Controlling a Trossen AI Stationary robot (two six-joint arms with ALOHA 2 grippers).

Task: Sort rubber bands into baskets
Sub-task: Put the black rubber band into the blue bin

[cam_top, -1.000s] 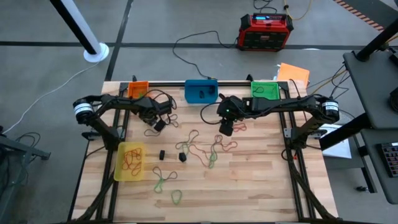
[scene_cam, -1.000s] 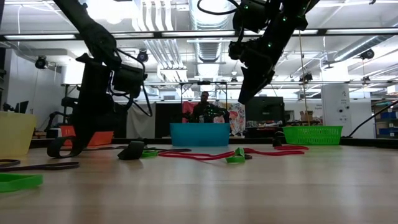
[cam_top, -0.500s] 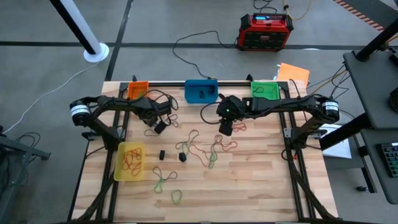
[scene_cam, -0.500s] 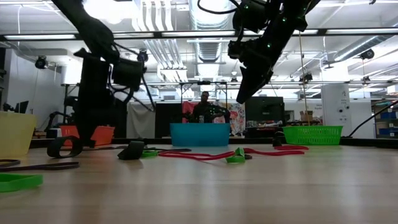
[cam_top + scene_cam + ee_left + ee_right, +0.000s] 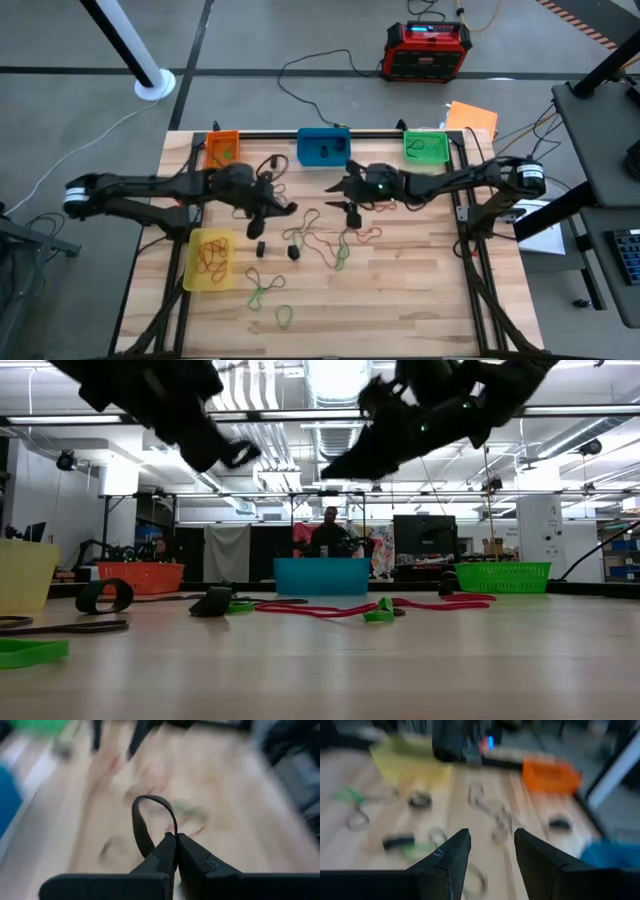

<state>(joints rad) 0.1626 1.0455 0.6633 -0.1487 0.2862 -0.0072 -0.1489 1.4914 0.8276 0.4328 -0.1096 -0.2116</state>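
- Left gripper (image 5: 283, 208), jaws pressed together on a black rubber band (image 5: 150, 817), hangs above the left-centre of the table (image 5: 420, 290); the loop stands out past the fingertips, long axis in line with the fingers
- Blue basket (image 5: 323, 146) sits at the far edge, far and slightly right of that gripper, with dark pieces already in it; judged the likeliest home for the black band, so the coming move would run toward the far side
- Orange basket (image 5: 222, 148) lies far-left, yellow basket (image 5: 210, 260) near-left with red loops inside, green basket (image 5: 427, 146) far-right; which bin takes black cannot be told for certain
- Right gripper (image 5: 345, 196) hovers over the table's middle, fingers (image 5: 451, 851) spread apart and holding nothing, pointing left toward the other arm
- Loose rubber bands (image 5: 335, 238), green and red-brown, lie tangled just near of the right gripper, which is the nearer arm to them; more green loops (image 5: 262, 290) rest toward the near edge, closer to the left arm
- Two grippers hang near each other over the middle, so a far-bound carry by the left arm looks to pass just left of the right one
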